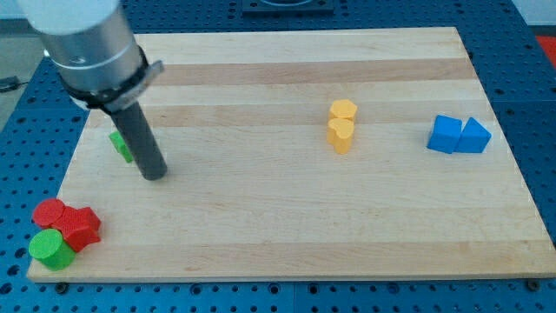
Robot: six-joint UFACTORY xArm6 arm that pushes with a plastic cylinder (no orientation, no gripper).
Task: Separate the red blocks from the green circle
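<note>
Two red blocks sit together at the board's bottom left corner; their shapes are hard to make out. The green circle touches them just below, at the board's edge. My tip rests on the board above and to the right of this cluster, well apart from it. A second green block lies just left of the rod, partly hidden behind it.
Two yellow blocks stand one just behind the other right of the board's centre. Two blue blocks sit side by side near the right edge. The wooden board lies on a blue perforated table.
</note>
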